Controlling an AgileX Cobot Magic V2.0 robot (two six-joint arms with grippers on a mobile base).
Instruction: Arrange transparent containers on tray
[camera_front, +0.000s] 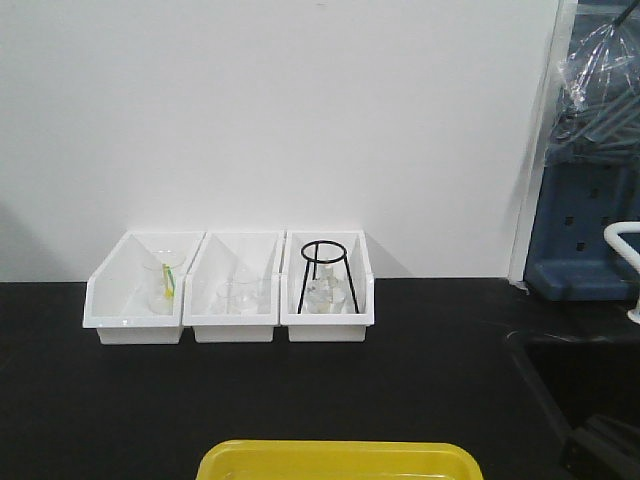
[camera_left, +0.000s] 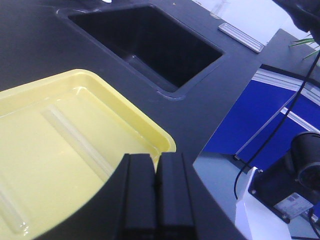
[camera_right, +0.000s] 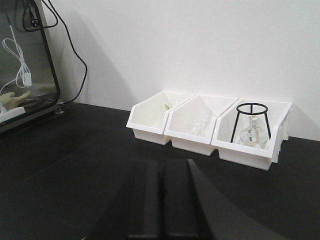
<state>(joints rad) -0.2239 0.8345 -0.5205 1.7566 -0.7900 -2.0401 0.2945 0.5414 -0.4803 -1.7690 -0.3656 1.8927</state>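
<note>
The yellow tray (camera_left: 30, 165) lies on the black counter, and its far rim (camera_front: 338, 456) shows at the bottom edge of the front view. The tray is empty, with two pale ridges in its floor: one runs diagonally across the middle, and another (camera_left: 12, 212) shows partly at the lower left. My left gripper (camera_left: 156, 157) hovers over the tray's right corner, shut with nothing between its fingers. My right gripper (camera_right: 161, 162) is shut and empty over bare counter, pointing toward the white bins. Part of one gripper appears at the lower right of the front view.
Three white bins (camera_front: 230, 320) stand in a row against the back wall; the right one holds a black ring stand (camera_front: 323, 270) and a flask. A sunken black sink (camera_left: 145, 45) lies beyond the tray. The counter's edge (camera_left: 220, 125) drops off at the right.
</note>
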